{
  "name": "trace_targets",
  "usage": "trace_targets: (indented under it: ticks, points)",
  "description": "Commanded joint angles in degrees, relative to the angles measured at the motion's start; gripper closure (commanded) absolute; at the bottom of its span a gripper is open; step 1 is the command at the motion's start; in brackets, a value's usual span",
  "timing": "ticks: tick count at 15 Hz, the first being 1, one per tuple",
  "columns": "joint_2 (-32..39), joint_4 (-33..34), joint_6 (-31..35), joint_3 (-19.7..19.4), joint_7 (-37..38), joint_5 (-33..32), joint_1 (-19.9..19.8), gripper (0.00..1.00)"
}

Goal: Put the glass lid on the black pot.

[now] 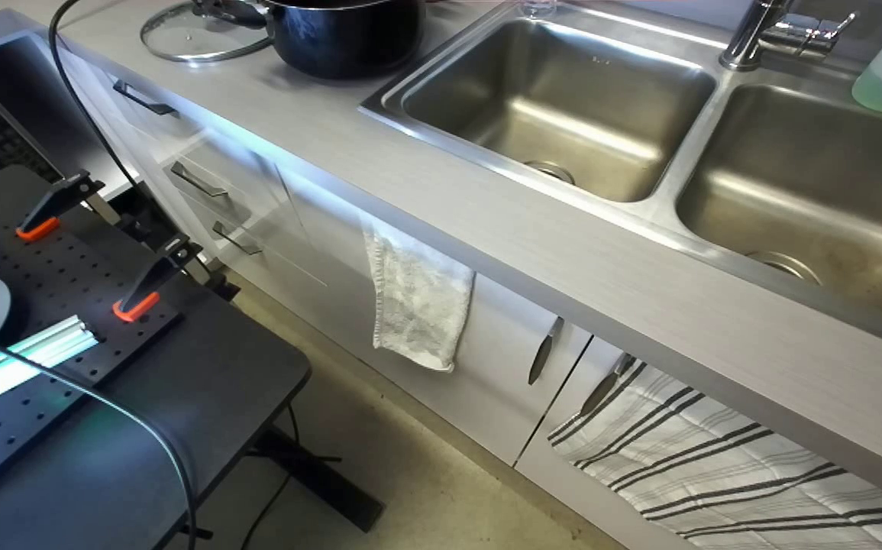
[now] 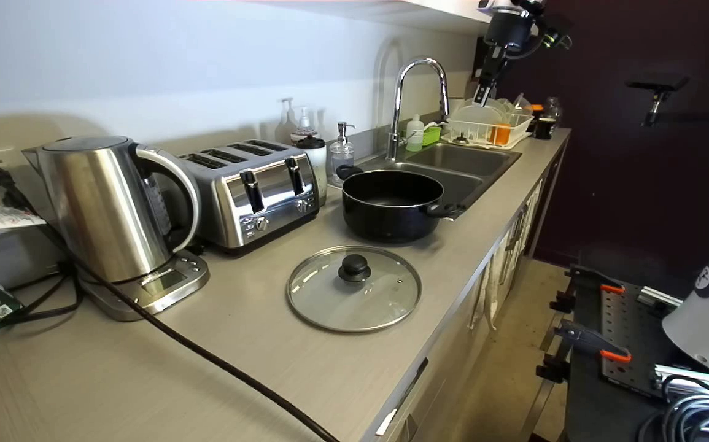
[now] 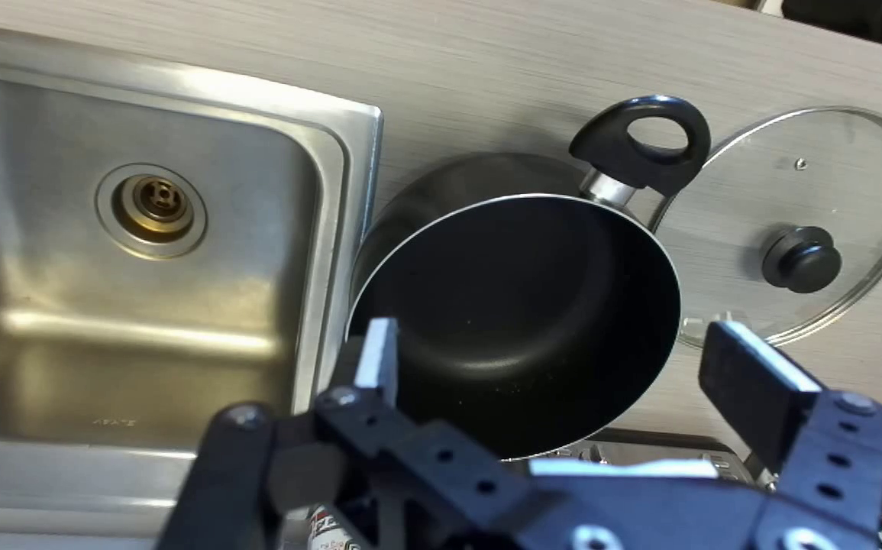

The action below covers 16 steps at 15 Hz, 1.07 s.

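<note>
In an exterior view the glass lid (image 2: 354, 298) lies flat on the counter (image 2: 342, 368), knob (image 2: 354, 267) up, just to the near side of the uncovered black pot (image 2: 391, 216), while the wrist view shows the end effector (image 3: 550, 330) spread wide and holding nothing. The move now is probably to reach the lid: clear the pot's right handle (image 2: 445, 211), centre over the knob, come straight down and pinch squarely so it cannot roll. Then lift level, carry it over the pot, and lower evenly.
</note>
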Motion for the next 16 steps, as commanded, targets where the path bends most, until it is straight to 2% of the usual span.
trace_targets:
  ticks: [1, 6, 16]
  points:
    - [0.15, 0.12, -0.20, 1.22, -0.41, 0.57, -1.31, 0.00]
    - [1.02, -0.19, 0.23, 2.67, -0.78, -0.16, -0.76, 0.00]
    - [7.12, -1.21, 1.41, 14.56, -1.36, -3.63, 5.46, 0.00]
